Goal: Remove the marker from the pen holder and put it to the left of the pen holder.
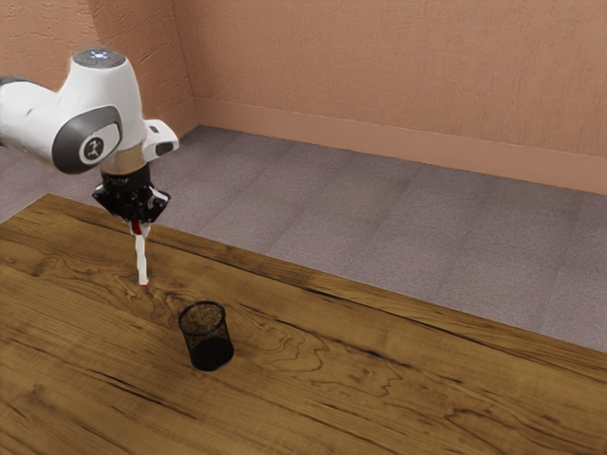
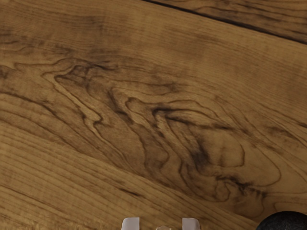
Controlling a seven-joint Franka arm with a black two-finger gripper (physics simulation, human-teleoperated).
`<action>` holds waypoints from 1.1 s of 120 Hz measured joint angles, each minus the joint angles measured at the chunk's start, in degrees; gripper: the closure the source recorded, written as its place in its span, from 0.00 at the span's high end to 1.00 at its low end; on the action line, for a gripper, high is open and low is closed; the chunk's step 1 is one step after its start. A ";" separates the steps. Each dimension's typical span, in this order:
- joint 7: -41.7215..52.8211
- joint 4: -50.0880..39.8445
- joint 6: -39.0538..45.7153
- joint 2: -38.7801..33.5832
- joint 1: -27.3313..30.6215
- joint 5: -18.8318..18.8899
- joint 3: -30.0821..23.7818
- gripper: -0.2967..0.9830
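Above a brown, wood-grained tabletop (image 1: 95,351), points the black two-finger gripper (image 1: 139,226) straight down. Has it closed on a slim white marker (image 1: 142,256), gripped near a red patch at the upper end. Shows in the wrist view both pale fingers (image 2: 130,224) part-way apart, with a sliver of something light between them. Holds the marker nearly upright directly below the fingertips, leaning only slightly, with a touch of red at the lower end. Has the marker wholly out of the black mesh pen holder (image 1: 207,336), well apart from it. Finds that pen holder standing upright on the wood, lower than the gripper, off toward the exterior view's right and nearer that camera. Above the gripper, connects to the white and grey arm (image 1: 85,109), coming in from the exterior view's left. Beyond the gripper and past the tabletop's far edge, meets grey flooring (image 1: 379,209), then a smooth baseboard (image 1: 427,147) and a textured, salmon-coloured wall (image 1: 398,66).
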 joint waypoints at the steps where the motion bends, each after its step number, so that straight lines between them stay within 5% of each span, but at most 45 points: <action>1: 0.06 0.51 -0.38 0.71 0.28 -0.10 0.10 0.16; 28: 4.68 21.62 -14.26 24.90 5.65 -5.93 0.54 0.16; 53: 11.11 34.36 -24.42 37.54 8.66 -8.35 -1.17 0.17; 73: 15.63 36.25 -27.06 39.08 8.85 -9.23 -2.84 0.45; 83: 17.47 36.11 -26.85 36.18 8.70 -9.33 -2.86 0.56; 104: 19.71 30.25 -20.52 8.04 2.97 -9.40 -1.81 0.68; 132: 16.97 33.36 -26.63 -0.04 -3.09 -7.08 -2.29 0.74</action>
